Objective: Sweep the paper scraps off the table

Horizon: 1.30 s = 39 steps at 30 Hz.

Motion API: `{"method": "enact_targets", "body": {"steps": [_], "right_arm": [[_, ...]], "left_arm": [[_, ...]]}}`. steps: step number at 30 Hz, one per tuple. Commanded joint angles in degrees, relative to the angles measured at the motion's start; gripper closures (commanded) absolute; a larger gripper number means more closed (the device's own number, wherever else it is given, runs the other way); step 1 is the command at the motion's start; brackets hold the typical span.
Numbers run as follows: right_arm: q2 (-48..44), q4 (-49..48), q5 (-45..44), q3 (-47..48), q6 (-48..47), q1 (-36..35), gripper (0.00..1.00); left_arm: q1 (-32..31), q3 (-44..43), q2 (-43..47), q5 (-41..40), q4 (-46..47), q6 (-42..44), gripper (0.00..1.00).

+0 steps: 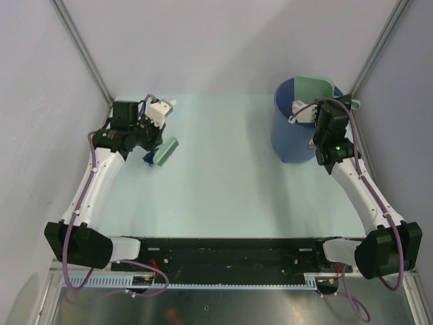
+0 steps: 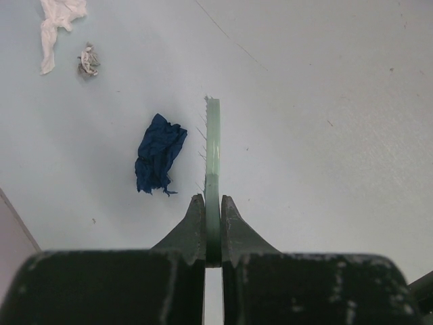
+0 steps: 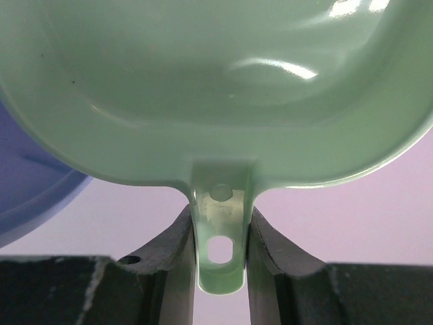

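Left wrist view: a white scrap (image 2: 57,20) lies at the far upper left of the table (image 2: 325,101), cut off by the top edge of the frame, and just right of it sits a small crumpled grey scrap (image 2: 87,61). Lower and nearer the middle, a dark blue scrap (image 2: 159,154) lies flat on the surface, just left of the brush (image 2: 213,142) and apart from it, with the bristle tips pointing toward it. All three scraps sit ahead and to the left of the jaws, none between them. The left gripper (image 2: 212,203) is clenched tight on the thin edge of the sage-green brush, which runs straight out from the fingertips. In the top external view only the blue scrap and a tip of the white one show, the blue one beside the brush head at the table's left edge; the grey one cannot be made out there, where the left arm covers that corner. Over on the right, the right gripper (image 3: 220,217) grasps the holed handle tab of the dustpan (image 3: 216,81), one finger on each side. The pan fills the right wrist view and is cut off at three edges. From above it is held over the rim of a blue bucket (image 1: 291,135) at the far right, hiding part of the bucket's inside; whether scraps lie in there cannot be told
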State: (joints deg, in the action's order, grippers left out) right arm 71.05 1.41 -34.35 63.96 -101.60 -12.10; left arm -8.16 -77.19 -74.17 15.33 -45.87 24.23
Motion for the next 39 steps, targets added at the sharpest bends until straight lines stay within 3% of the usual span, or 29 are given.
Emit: {"method": "enact_targets", "body": {"steps": [1, 4, 13, 16, 20, 21, 24, 33, 39], "right_arm": [[-0.3, 1.9, 5.1, 0.3, -15.6, 0.8, 1.0], [0.4, -4.8, 4.6, 0.4, -14.3, 1.4, 1.0], [2.3, -10.9, -1.2, 1.1, -8.7, 3.6, 1.0], [2.2, -11.0, -1.9, 2.4, -2.9, 3.3, 1.0], [2.0, 0.8, -1.2, 14.9, 21.6, 2.1, 1.0], [1.8, 6.6, -0.3, 17.7, 32.9, 1.3, 1.0], [1.5, 19.2, 5.4, 26.1, 50.1, -1.9, 1.0], [11.6, 44.3, 10.2, 36.1, 74.3, -25.9, 1.0], [27.3, 57.1, 25.0, 40.7, 89.2, -34.1, 1.0]], "left_arm": [[0.3, -1.1, 2.2, 0.3, 0.3, 1.3, 1.0], [0.3, -1.2, 2.1, 0.1, 0.2, 1.4, 1.0], [0.3, -2.4, 1.3, -5.5, 0.3, 1.4, 1.0], [0.3, -2.6, 1.2, -6.6, 0.3, 1.2, 1.0], [0.3, -2.9, 1.1, -10.5, 0.3, 0.7, 1.0], [0.5, -3.1, 1.2, -11.3, 0.3, 0.5, 1.0], [1.2, -3.3, 1.5, -14.9, 0.4, 0.6, 1.0], [5.8, -2.4, 0.6, -23.8, 3.1, 2.0, 1.0], [8.0, -1.0, -2.0, -24.8, 5.0, 2.3, 1.0]]}}
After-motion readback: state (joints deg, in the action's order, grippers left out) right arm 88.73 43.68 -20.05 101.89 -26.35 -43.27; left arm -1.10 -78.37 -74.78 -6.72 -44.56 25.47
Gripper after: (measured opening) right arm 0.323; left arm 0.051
